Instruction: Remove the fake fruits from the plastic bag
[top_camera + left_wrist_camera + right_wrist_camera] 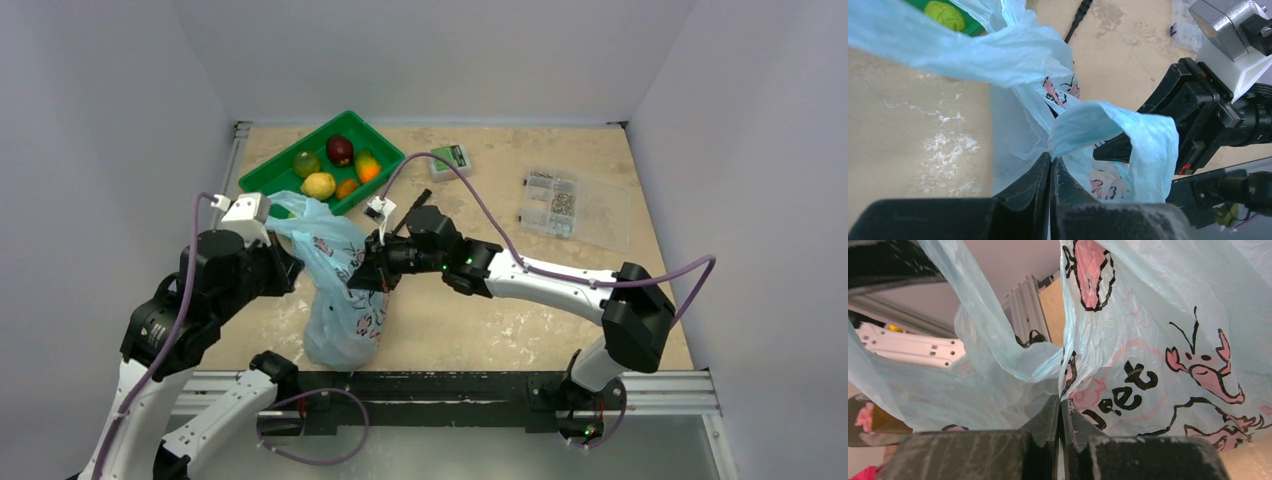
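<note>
The light-blue plastic bag (340, 290) with pink-and-black cartoon prints stands upright at the near left of the table. My left gripper (293, 263) is shut on its left rim; in the left wrist view the gripper (1052, 159) pinches the thin film (1108, 125). From the right, my right gripper (366, 270) is shut on the opposite rim, and its wrist view shows the gripper (1059, 399) clamped on the printed bag (1158, 340). What the bag holds is hidden. Several fake fruits lie in the green tray (375, 130): a lemon (318, 185), a green one (306, 163), a dark red one (340, 150).
A clear compartment box (575, 205) lies at the right. A small green-and-white box (452, 158) sits near the back. A black cable end (415, 198) lies beside the tray. An aluminium rail (450, 390) runs along the near edge.
</note>
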